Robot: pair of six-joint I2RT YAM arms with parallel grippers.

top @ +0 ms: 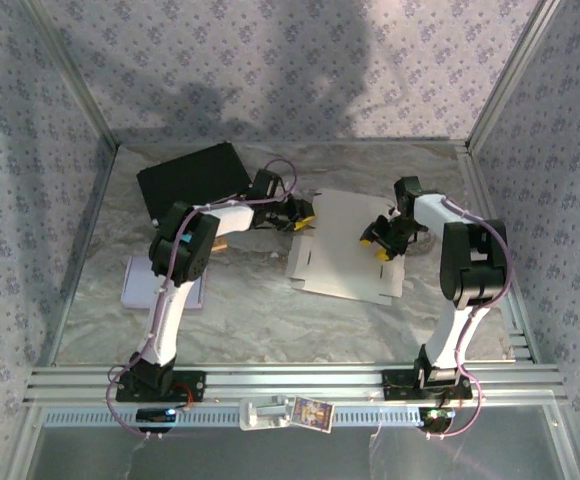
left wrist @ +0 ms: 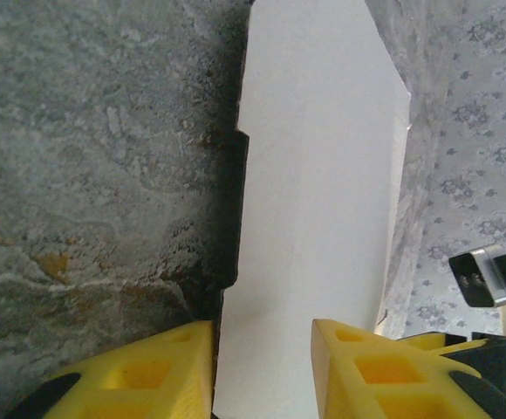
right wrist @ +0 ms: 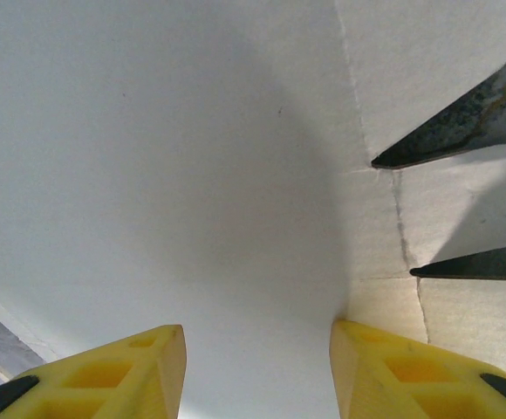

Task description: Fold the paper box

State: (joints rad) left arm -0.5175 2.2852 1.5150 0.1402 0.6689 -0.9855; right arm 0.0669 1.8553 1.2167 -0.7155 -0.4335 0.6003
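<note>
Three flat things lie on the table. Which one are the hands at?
The white cardboard sheet in the middle: left hand at its left edge, right hand over its right side. The black sheet and pale pad lie apart.

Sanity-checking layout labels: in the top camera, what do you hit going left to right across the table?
white pad → left gripper → flat paper box → right arm's elbow
</note>
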